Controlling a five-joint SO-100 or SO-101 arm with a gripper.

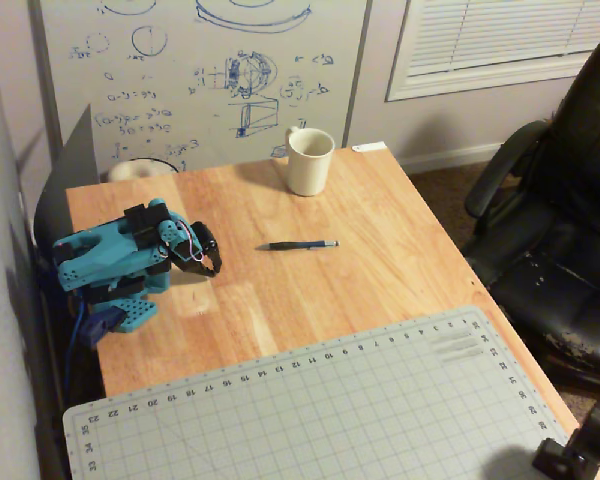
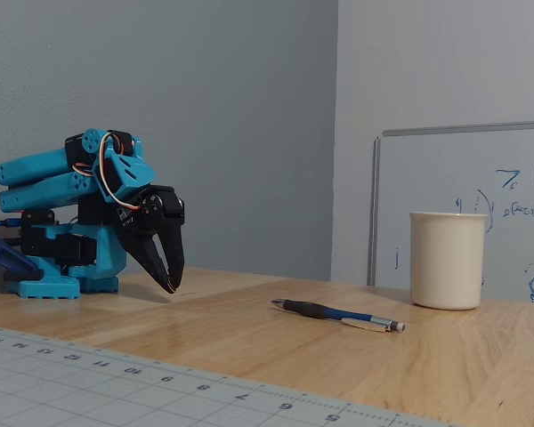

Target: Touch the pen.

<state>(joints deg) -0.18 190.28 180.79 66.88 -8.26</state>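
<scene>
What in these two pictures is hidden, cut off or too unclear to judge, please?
- Mug contents: the rim hides them in the fixed view; too small in the overhead view.
- Whiteboard writing: blurred in the overhead view, cut by the right edge in the fixed view.
- Pincer gap above the table: unclear.
- Pen markings: too small.
</scene>
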